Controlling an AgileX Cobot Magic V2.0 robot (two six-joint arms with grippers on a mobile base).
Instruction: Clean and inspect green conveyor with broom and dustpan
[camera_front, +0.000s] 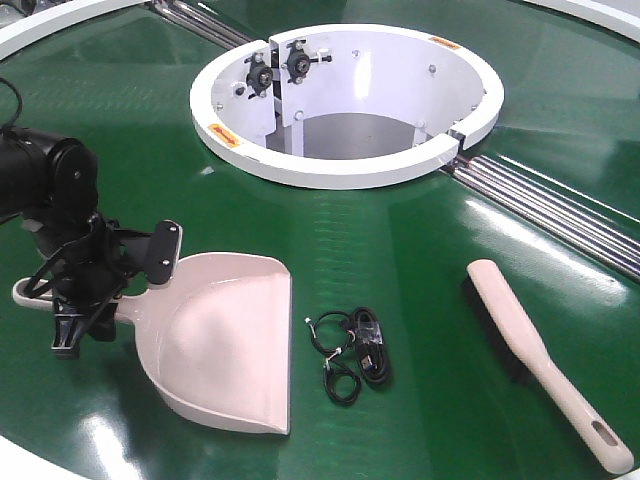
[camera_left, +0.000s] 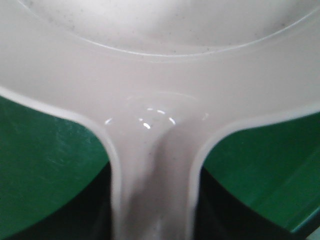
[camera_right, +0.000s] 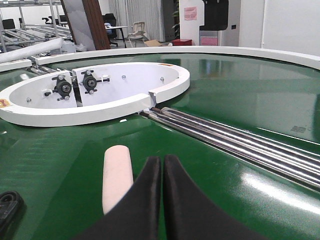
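While the left gripper (camera_front: 100, 295) clamps the dustpan (camera_front: 225, 350) handle, the right gripper (camera_right: 161, 172), fingers together and empty, has the broom (camera_right: 117, 175) just left.

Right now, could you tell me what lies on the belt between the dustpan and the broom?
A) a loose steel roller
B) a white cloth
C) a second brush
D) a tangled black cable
D: in the front view a tangled black cable lies on the green conveyor, with the dustpan on one side of it and the broom on the other.
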